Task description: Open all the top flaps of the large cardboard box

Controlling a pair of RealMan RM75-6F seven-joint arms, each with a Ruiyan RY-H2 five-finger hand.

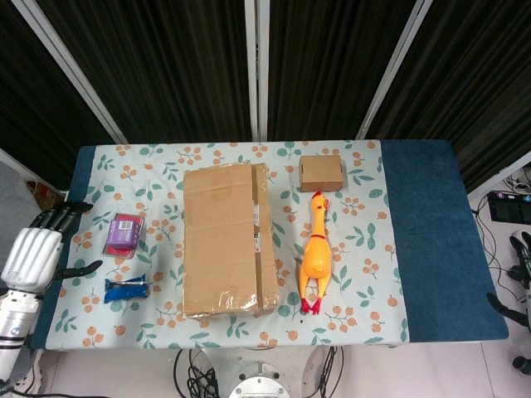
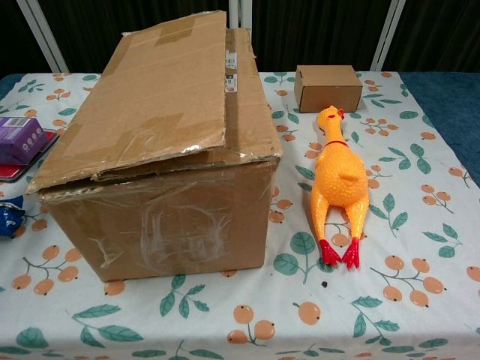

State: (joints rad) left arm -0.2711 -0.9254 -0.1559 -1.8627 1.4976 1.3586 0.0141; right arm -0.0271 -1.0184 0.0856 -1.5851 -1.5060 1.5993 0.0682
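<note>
Left hand [image 1: 35,253] hovers at the lower left of the head view, fingers spread and empty, over the table's left edge; right hand [image 1: 518,274] barely shows at the right edge, its state unclear. Large cardboard box [image 1: 228,239] sits mid-frame, flaps down, beside a rubber chicken [image 1: 314,258].
</note>
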